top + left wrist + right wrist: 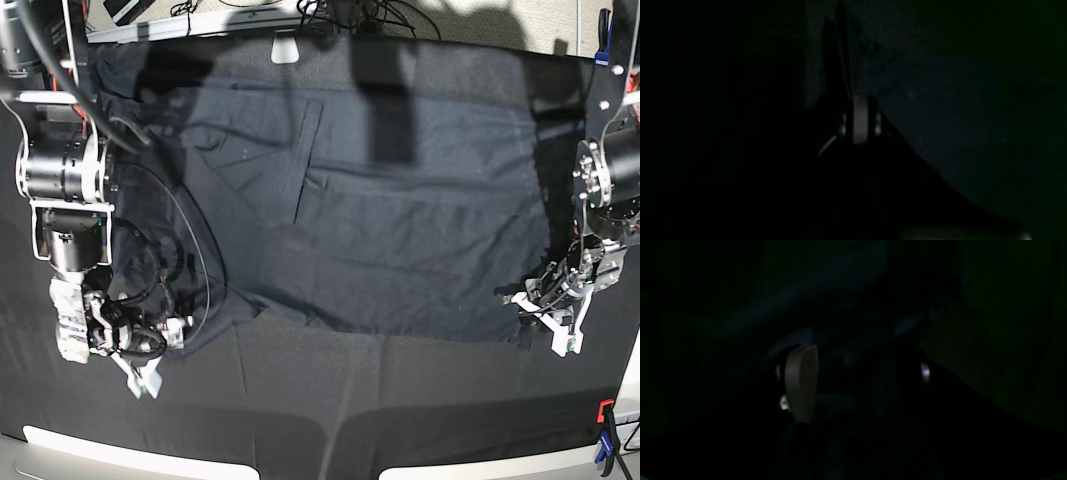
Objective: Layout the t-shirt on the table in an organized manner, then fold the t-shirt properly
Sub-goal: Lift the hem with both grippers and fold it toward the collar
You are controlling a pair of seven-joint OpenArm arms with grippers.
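Dark navy cotton, the t-shirt (370, 220) lies spread across the middle of the black desk (300, 400), its long axis running side to side in the base view, a side edge toward the near side and a white label (286, 48) at the far edge.

The 2 arms sit at opposite ends of that axis. The left fingers (545, 310) are closed at the shirt's near corner on that side; cloth seems pinched there, though the dark left wrist view shows only the 2 fingers (840, 66) pressed together, not what lies between them. From these fingers the shirt's body stretches away toward the other arm.

The right fingers (135, 365) stand spread apart over the shirt's sleeve at the opposite end, with cloth beneath and between them. In the right wrist view 1 pale pad (801, 383) shows, and nothing can be seen held.

Judged from this, the coming move turns on the right arm reaching to the shoulder end by the sleeve, matching the left's hold.
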